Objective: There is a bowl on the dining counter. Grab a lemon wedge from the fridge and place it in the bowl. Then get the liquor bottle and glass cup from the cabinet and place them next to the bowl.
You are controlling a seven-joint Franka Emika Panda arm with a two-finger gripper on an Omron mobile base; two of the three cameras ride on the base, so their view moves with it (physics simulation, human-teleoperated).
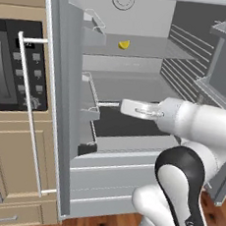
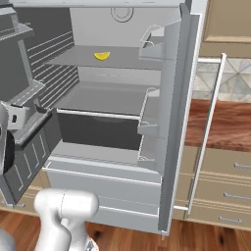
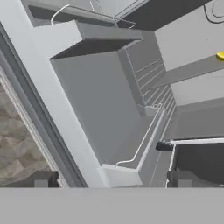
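The fridge [image 1: 137, 88] stands with both doors [image 2: 176, 122] swung wide, baring grey shelves and door bins so the arm [image 1: 197, 129] can reach inside. The base is parked square before the opening, and the white arm stretches level across the front of the middle shelf, its hand turned toward the left-hand door, whose bins and wire rails loom close in the hand view.

The lemon wedge [image 1: 123, 45], bright yellow, lies alone on the upper shelf [image 2: 122, 61], toward the back and near the shelf's middle; in the hand view it peeks in at the right edge [image 3: 221, 55]. The bowl, bottle and cup belong to later steps.

The claw [image 3: 112, 183] has its jaws spread as wide as they go, the two dark fingertips set far apart with nothing between them. It holds nothing. The wedge sits well apart from it: a shelf higher, deeper in, and off to the side of where the fingers point. Judged from this, the fetch has barely begun; the hand must likely rise and swing toward the upper shelf before any grasp.
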